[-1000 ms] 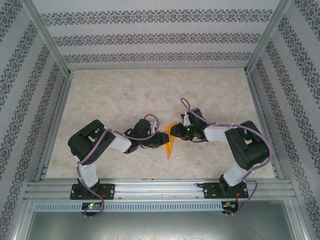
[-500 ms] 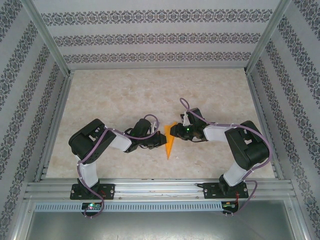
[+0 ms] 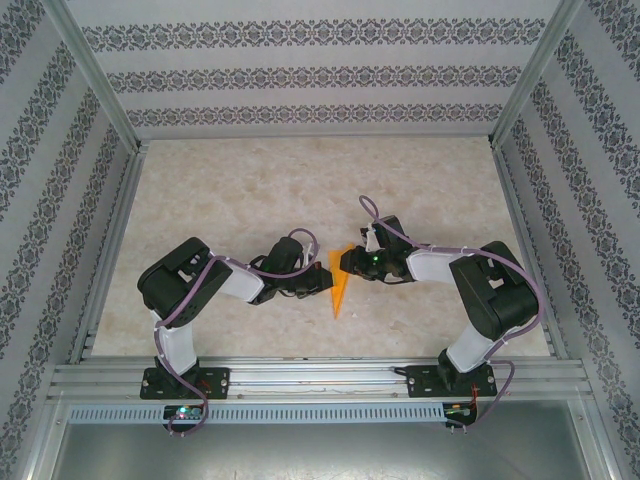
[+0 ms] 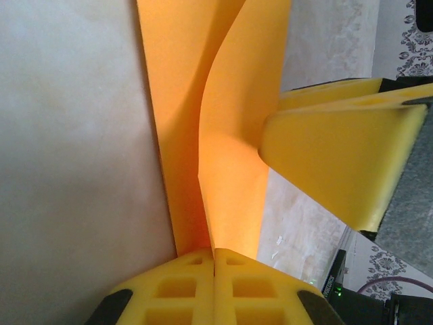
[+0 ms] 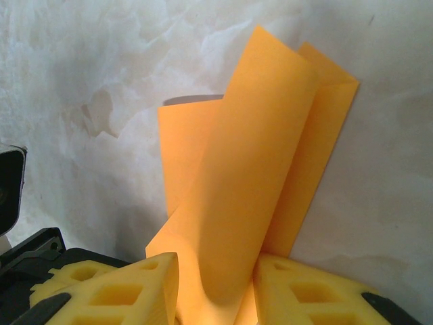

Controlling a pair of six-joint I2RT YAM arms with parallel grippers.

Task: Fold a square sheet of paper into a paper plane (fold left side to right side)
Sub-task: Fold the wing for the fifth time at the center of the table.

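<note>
The orange paper [image 3: 338, 296] lies near the middle of the table [image 3: 250, 190], between the two arms. From above it is a narrow folded shape, its sharp tip pointing toward the near edge.

The left claw [image 3: 322, 283] reaches in from the left and is fully closed. In the left wrist view its yellow fingers [image 4: 183, 291] meet with no gap and pinch the edge of the paper, where a flat layer and a raised layer come together.

The right claw [image 3: 348, 263] comes in from the opposite side at the paper's wide end. Its jaws stand partly apart, open around a loose upright flap. In the right wrist view this flap curls up from between the fingers [image 5: 135, 288], and the pads do not pinch it.

One layer rests flat on the table; the other lifts off it in a soft curve – not creased down. The two claws sit just beside each other on the same paper.
</note>
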